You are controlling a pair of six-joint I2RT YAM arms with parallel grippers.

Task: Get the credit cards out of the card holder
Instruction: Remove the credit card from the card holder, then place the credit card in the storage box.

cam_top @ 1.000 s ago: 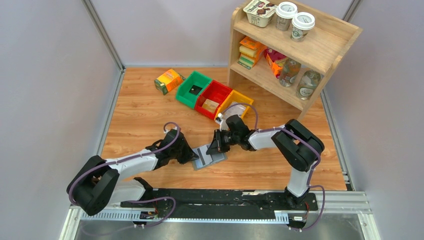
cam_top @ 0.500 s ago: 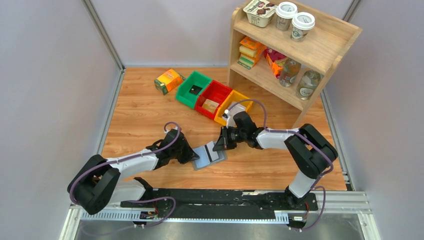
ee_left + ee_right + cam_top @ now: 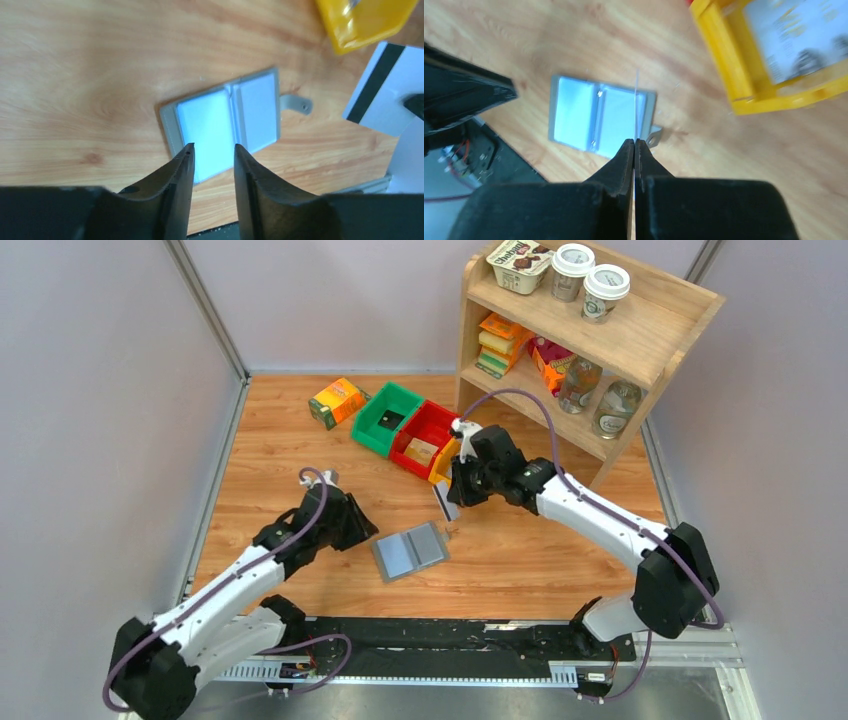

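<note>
The grey card holder point(image 3: 410, 551) lies open and flat on the wooden table, blue-grey inside, snap tab to the right; it also shows in the left wrist view point(image 3: 225, 117) and the right wrist view point(image 3: 594, 117). My right gripper point(image 3: 452, 494) is shut on a credit card point(image 3: 441, 504), white with a black stripe point(image 3: 382, 92), held upright above the table beyond the holder's right end. In the right wrist view it shows edge-on point(image 3: 636, 100) between the fingers of my right gripper point(image 3: 634, 142). My left gripper point(image 3: 360, 531) is open and empty, above the holder's left end point(image 3: 212, 152).
Green point(image 3: 386, 418), red point(image 3: 425, 437) and yellow point(image 3: 443, 464) bins stand in a row behind the holder, the yellow one point(image 3: 734, 65) right by my right gripper. An orange-green carton point(image 3: 338, 401) lies at the back left. A wooden shelf point(image 3: 600, 340) with goods stands at the back right.
My right gripper has drawn the card away from the holder and lifted it back toward the yellow bin. My left gripper has pulled off the holder to the left and risen.
</note>
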